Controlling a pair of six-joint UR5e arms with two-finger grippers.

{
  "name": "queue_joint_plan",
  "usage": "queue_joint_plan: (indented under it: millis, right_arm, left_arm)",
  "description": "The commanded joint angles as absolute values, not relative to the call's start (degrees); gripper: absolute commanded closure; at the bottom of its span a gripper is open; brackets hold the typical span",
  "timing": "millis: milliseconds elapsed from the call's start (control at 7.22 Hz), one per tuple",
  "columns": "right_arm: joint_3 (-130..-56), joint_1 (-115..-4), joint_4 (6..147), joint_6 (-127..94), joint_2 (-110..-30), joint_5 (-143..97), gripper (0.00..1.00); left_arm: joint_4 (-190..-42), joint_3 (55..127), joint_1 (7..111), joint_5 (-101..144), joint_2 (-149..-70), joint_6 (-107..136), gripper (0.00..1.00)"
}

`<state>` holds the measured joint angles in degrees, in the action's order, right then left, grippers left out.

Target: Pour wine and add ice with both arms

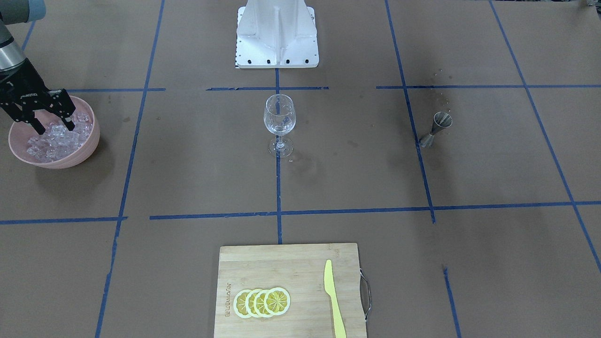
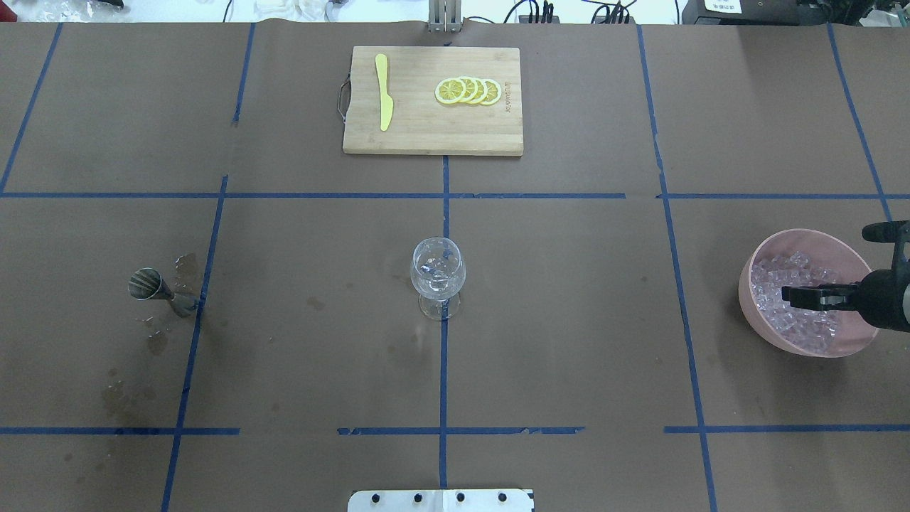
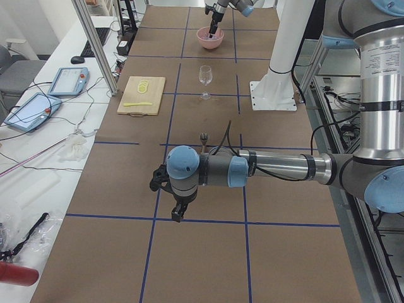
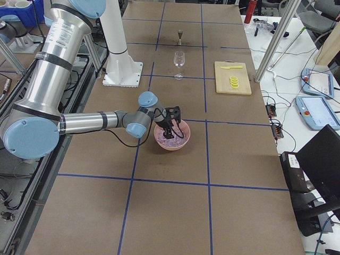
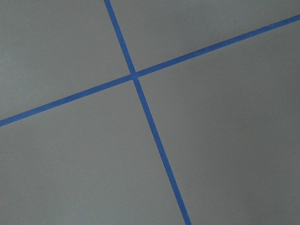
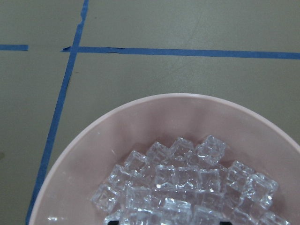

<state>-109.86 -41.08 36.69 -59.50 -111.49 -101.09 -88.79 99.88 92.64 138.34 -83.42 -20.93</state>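
Cannot judge the spread of the left gripper, low over the taped table at the near end. Farther on, passes a jigger, then a wine glass. Farthest, finds the right gripper spread apart, fingertips down among the ice heaped in a pink bowl.

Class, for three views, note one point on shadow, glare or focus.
Exterior front-facing: the pink bowl throws a soft shadow on the table; tape shows through the wine glass. Right wrist-mounted: the ice is sharp, with small glints. Overhead exterior: the strip beyond the table is washed out.
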Motion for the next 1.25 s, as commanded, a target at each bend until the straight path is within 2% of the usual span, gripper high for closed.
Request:
queue_joint_plan:
  millis: [0,138,277,415,554,692,969,1108]
  right_arm:
    - [-109.86,-39.99,37.27,-59.41,-111.79,-100.28,0.37]
    - [-109.86,-39.73,37.27,-59.41,-111.97,-100.28,0.39]
    - [-109.86,-39.55,37.27,-59.33,-111.89,-100.28,0.44]
    - [-109.86,-39.55,37.27,-58.98,-111.97,-100.28,0.63]
    - [-109.95,-39.64,37.27,-58.54,-111.97,-100.28,0.89]
    - [-110.04,-39.81,37.27,-58.36,-111.97,-100.28,1.00]
    - [-112.31,-40.25,37.61,-57.83,-112.32,-100.55,1.00]
    - [-117.98,-41.12,45.45,-57.75,-111.72,-101.16,1.00]
  left_arm:
    - [-89.03,99.49,92.64,138.34,-83.41,-21.00,0.00]
    - [-89.03,99.49,92.64,138.34,-83.41,-21.01,0.00]
    - [-89.03,99.41,92.64,138.34,-83.41,-21.01,0.00]
    - [-89.03,99.40,92.64,138.34,-83.41,-21.01,0.00]
    - [-89.03,99.40,92.64,138.34,-83.41,-21.01,0.00]
    - [-89.03,99.40,92.55,138.34,-83.41,-21.01,0.00]
    - [-89.03,99.40,92.55,138.34,-83.41,-21.09,0.00]
    - [-88.95,99.32,92.55,138.34,-83.41,-21.18,0.00]
